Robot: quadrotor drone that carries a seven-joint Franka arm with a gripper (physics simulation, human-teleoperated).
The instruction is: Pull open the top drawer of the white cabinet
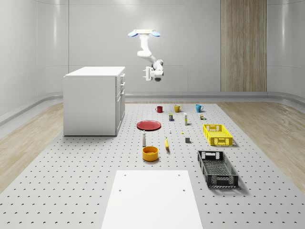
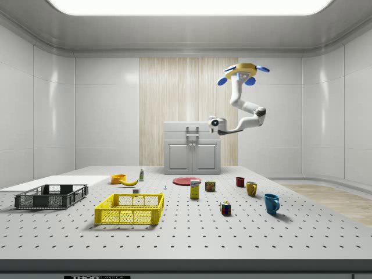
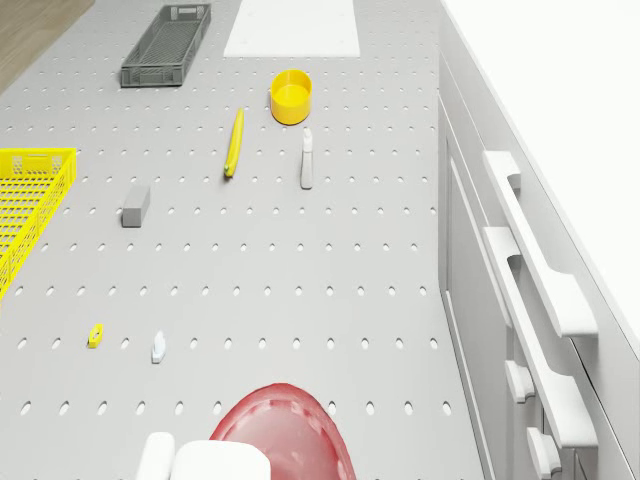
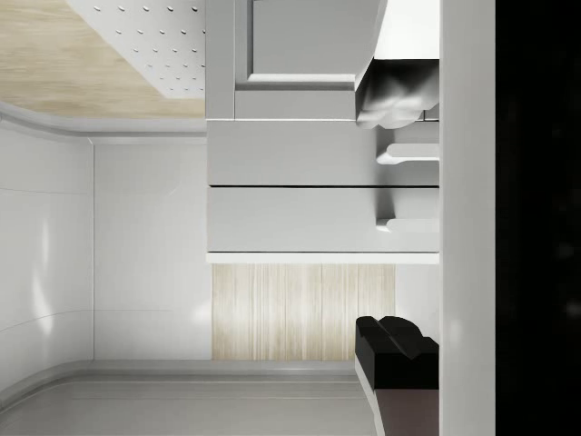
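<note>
Drift is our worry: we hover right of the boxy white cabinet [image 1: 93, 100] at centre-left, two-finger gripper [image 1: 147, 72] short of its top-drawer bar handle [image 3: 540, 240]; fingers' spread we cannot tell. Misaligned approach could strike the drawer front.

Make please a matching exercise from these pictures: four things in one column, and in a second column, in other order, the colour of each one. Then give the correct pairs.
Things:
1. plate
2. the crate nearest the white mat
3. the mug farthest to the whole-scene view's right
4. bowl

Colours:
A. blue
B. yellow-orange
C. red
D. black

Pairs: 1-C, 2-D, 3-A, 4-B
</note>
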